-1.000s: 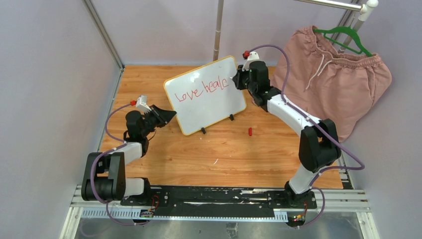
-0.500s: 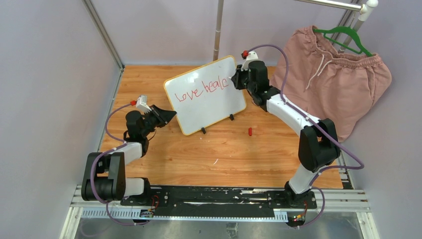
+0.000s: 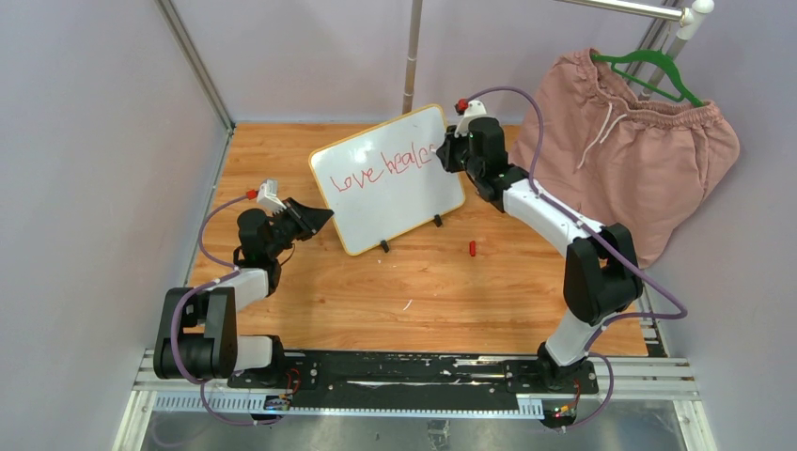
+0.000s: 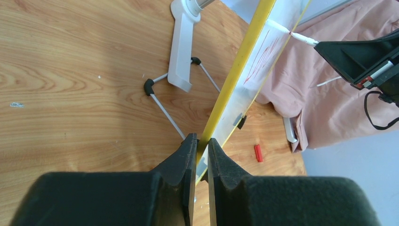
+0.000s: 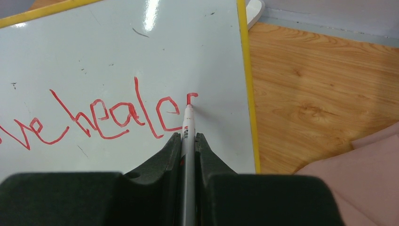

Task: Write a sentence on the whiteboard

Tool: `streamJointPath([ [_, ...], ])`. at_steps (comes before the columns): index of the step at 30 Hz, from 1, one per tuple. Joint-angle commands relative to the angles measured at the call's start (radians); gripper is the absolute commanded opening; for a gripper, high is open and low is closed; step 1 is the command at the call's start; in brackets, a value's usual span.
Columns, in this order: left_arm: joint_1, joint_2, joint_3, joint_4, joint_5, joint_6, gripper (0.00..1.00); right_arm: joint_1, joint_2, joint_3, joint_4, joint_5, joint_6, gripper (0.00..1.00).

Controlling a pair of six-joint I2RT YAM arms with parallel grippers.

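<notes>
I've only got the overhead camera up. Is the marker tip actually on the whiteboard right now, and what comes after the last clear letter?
Observer: In the right wrist view the marker, pinched in the right claw, has its tip on the whiteboard. It sits at the foot of a small hook stroke after "heale" in the sentence.
Operator: Is the left claw really gripping the board?
Observer: Yes. The left wrist view shows the left claw shut on the yellow frame, seen edge on.
Operator: What props it up behind?
Observer: A thin wire prop with black joints, resting on the table.
</notes>
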Motion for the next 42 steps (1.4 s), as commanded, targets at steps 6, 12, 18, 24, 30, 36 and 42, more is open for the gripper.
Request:
streamJointPath([
  [6,0.003,-0.015,-0.002,-0.008,-0.015,0.007,0.00,0.002,-0.023,-0.037,-0.024,0.031,-0.014,0.00],
  [12,0.002,-0.014,-0.002,-0.008,-0.015,0.007,0.00,-0.025,-0.028,-0.030,-0.037,0.038,0.001,0.00],
  [18,0.002,-0.015,-0.002,-0.008,-0.015,0.008,0.00,-0.029,-0.030,-0.038,-0.040,0.040,0.009,0.00],
  [24,0.002,-0.015,-0.002,-0.008,-0.015,0.007,0.00,-0.029,-0.034,-0.047,-0.042,0.039,0.010,0.00],
  [30,0.002,-0.016,-0.002,-0.008,-0.015,0.007,0.00,-0.028,-0.036,-0.058,-0.042,0.023,0.022,0.00],
  [36,-0.001,-0.018,-0.002,-0.008,-0.015,0.007,0.00,-0.017,-0.030,-0.050,-0.048,0.013,0.023,0.00],
  [42,-0.003,-0.019,-0.002,-0.008,-0.017,0.006,0.00,0.001,-0.031,-0.043,-0.052,0.000,0.023,0.00],
])
